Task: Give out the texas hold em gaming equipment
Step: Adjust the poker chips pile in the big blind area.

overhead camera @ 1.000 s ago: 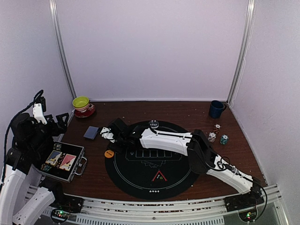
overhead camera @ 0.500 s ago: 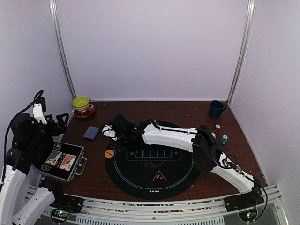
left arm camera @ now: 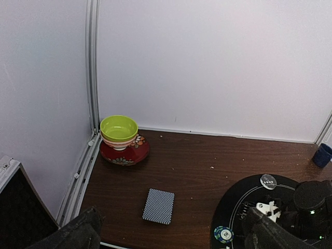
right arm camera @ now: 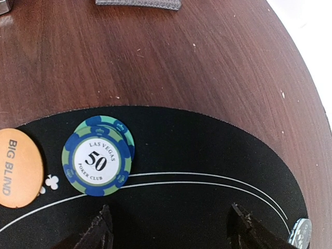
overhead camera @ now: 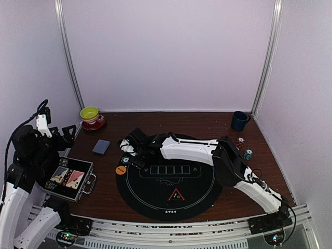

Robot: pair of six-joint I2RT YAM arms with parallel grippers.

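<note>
A small stack of green-and-blue "50" chips [right arm camera: 98,157] lies on the left edge of the round black mat [overhead camera: 155,199]; it also shows in the left wrist view [left arm camera: 224,234]. My right gripper [right arm camera: 168,228] is open and empty, just above the mat beside the stack, reached far left [overhead camera: 132,153]. The orange "BIG BLIND" button [right arm camera: 18,167] lies next to the chips [overhead camera: 121,170]. The grey-blue card deck [overhead camera: 101,147] lies on the wood left of the mat [left arm camera: 158,206]. A red triangle marker [overhead camera: 176,195] sits near the mat's front. My left gripper [left arm camera: 174,238] is open and empty, held high at the left.
More chips [overhead camera: 248,154] lie on the wood at the right, near a dark blue mug [overhead camera: 239,121]. A yellow-green bowl [overhead camera: 90,113] on a red saucer stands back left. An open metal case [overhead camera: 67,178] sits front left. A clear disc [left arm camera: 268,181] lies on the mat's far edge.
My right gripper has drawn back a little to the right, away from the mat's left edge. The left arm has not moved.
</note>
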